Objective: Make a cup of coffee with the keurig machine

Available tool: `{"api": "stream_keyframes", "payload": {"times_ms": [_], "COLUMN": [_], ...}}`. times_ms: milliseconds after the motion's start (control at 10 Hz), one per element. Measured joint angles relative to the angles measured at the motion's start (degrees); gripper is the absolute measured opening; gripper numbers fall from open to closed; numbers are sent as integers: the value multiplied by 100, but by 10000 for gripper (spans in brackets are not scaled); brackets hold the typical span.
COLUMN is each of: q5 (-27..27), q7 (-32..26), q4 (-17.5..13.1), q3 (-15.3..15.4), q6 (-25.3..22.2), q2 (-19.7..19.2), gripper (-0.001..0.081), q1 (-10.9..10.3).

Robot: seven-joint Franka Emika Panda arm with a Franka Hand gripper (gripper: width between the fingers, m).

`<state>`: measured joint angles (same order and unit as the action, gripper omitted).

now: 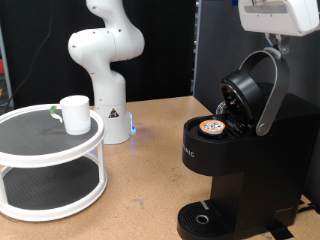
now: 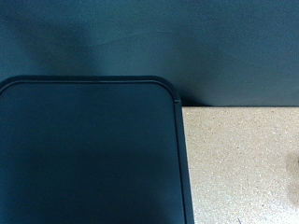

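Up in the exterior view's top right corner hangs the robot's white hand (image 1: pixel 280 14), and its metal fingers show below its body, but I cannot tell if they are spread or pressed together. Nothing can be seen between them.

Below the hand lies the wide brown speckled worktop (image 1: pixel 150 170). Right under the hand stands the big boxy black keurig machine (image 1: pixel 235 165). Its lid is tipped open, and its curved silver-grey handle (image 1: pixel 268 90) reaches up close to the hand. A small round pod with an orange and white printed top (image 1: pixel 212 127) sits in the open hole of the machine, down and a little to the exterior view's left of the hand. The round drip tray (image 1: pixel 203 220) at the foot of the machine has no mug on it.

Far from the hand, at the exterior view's left, stands a round white two-level shelf with dark grey mats (image 1: pixel 50 160). The small plain white ceramic cup (image 1: pixel 75 114) stands on its top level.

The wrist view shows a dark flat panel with a rounded corner (image 2: pixel 89 154) over a piece of the worktop (image 2: pixel 243 163).
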<state>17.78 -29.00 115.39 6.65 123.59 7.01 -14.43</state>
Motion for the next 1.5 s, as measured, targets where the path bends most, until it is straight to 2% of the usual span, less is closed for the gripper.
{"api": "stream_keyframes", "payload": {"times_ms": [400,900,1300,1500], "q5": [79,-628,-1393,-1687], "q7": [-572,-1162,-1225,-1217], "q4": [99,289,634,928], "q3": [-185,-516,-613,-635], "q6": [-136,-625,-492,-247], "q2": [174,415,388,281], "gripper": [4,4,4,4], "q1": [63,373,603,722]}}
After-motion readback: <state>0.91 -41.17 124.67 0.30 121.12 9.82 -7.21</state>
